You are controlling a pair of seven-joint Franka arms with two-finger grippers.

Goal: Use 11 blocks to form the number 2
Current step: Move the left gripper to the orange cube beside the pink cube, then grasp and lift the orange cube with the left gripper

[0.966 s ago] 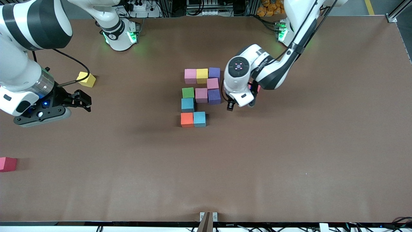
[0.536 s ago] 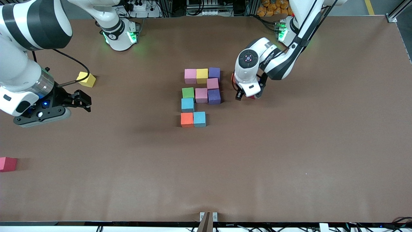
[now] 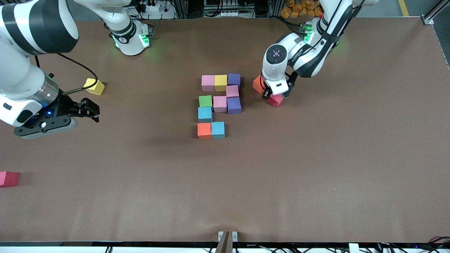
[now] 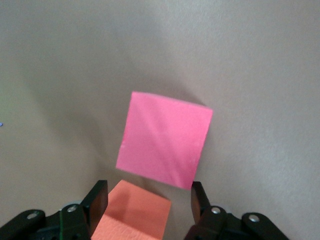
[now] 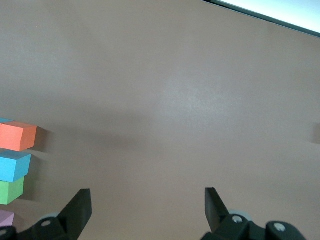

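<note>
Several blocks lie together mid-table: pink [image 3: 207, 83], yellow [image 3: 220, 82] and purple [image 3: 234, 79] in the farthest row, then pink [image 3: 232, 91], green [image 3: 205, 101], pink [image 3: 219, 103], purple [image 3: 233, 105], light blue [image 3: 205, 114], orange [image 3: 204, 130] and light blue [image 3: 218, 129]. A loose orange block [image 3: 258, 84] sits beside the group toward the left arm's end. My left gripper [image 3: 270, 94] hangs over it. In the left wrist view the orange block [image 4: 135, 210] lies low between the open jaws of the left gripper [image 4: 149, 200], with a gap at one finger. My right gripper [image 3: 89, 110] waits open.
A red cube [image 3: 275, 100] touches the table just nearer the camera than the loose orange block, under my left hand. A spare yellow cube [image 3: 94, 86] lies near my right gripper. Another red cube [image 3: 7, 178] sits at the table's edge by the right arm's end.
My left gripper has moved away from the front camera, from beside the purple block to over the orange block and red cube. Its jaw gap is unchanged. The right arm has not moved.
</note>
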